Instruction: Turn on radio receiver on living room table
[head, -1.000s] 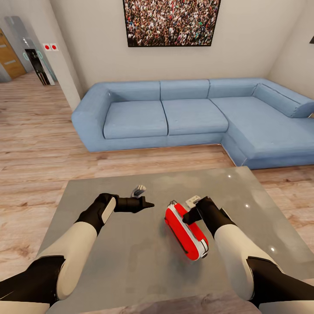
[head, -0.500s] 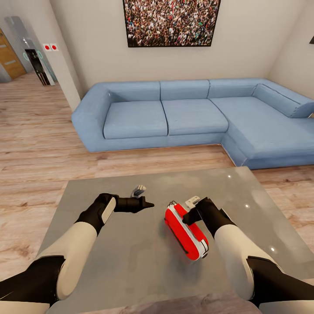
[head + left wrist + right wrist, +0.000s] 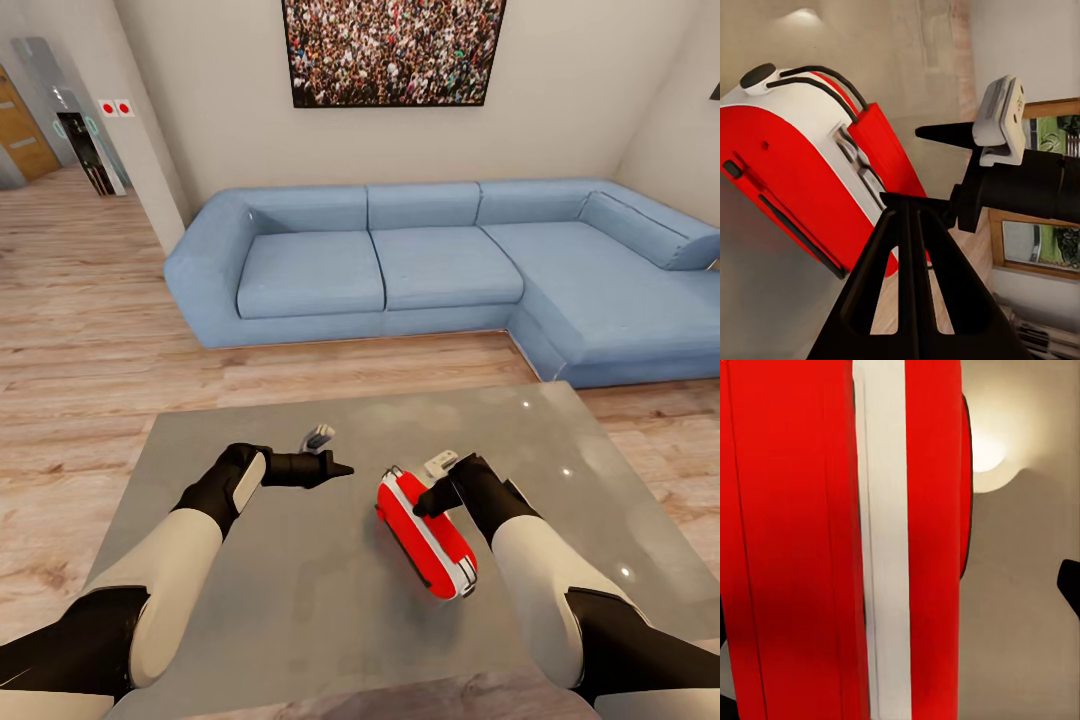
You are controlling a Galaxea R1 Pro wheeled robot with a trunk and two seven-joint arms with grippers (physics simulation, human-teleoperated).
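The red radio receiver (image 3: 426, 533) lies on the grey table (image 3: 300, 620), with its white band running along its length. Your right claw (image 3: 424, 503) is right at the radio's far end, on the side near the sofa. Its dark tip looks like it is touching the red shell there, but you cannot be sure from the head view. You cannot tell if this claw is wide or narrow, because the wrist hides its fingers.

In the right wrist view the radio (image 3: 840, 540) sits very close in front of the claw. You see its red body, the white band down the middle, and the shiny grey table (image 3: 1020, 622) beside it. A dark bit of one finger shows at the edge.

Your left claw (image 3: 335, 465) hangs over the table, near the radio but apart from it. The radio is off to the claw's right side. The claw's fingers are pressed together into one point and hold nothing.

In the left wrist view the radio (image 3: 802, 180) is tilted, with its thin dark wire handle (image 3: 832, 79) and a dark knob at one end. Your right claw (image 3: 945, 133) shows there too, as a dark pointed tip just beside the radio.

Far past both claws stands a blue sofa (image 3: 440, 265) on the wood floor (image 3: 80, 340). A crowd picture (image 3: 393, 50) hangs on the wall above it.
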